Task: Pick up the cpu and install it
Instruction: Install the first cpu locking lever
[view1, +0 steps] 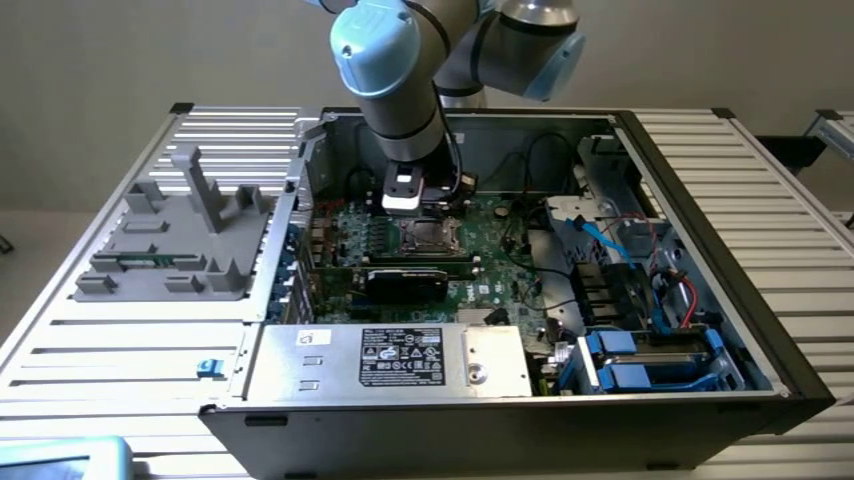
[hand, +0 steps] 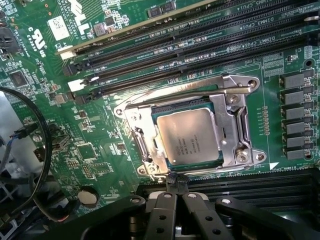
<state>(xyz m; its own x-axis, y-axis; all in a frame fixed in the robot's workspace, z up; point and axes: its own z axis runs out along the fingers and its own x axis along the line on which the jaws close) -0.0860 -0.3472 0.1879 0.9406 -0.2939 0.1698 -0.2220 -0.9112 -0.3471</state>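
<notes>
cpu (hand: 189, 136) in socket (hand: 235, 125) on mobo (hand: 95, 100)

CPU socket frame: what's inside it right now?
The cpu lies flat inside the metal socket frame, silver top up, on the green motherboard. The chip covers the socket contacts beneath it. The hand is shut just beside the frame, holding nothing.

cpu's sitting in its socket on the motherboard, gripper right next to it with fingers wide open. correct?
Not quite. The cpu does sit in the socket on the motherboard, but the gripper beside it is shut, fingertips together, holding nothing. The wrist view shows this.
</notes>
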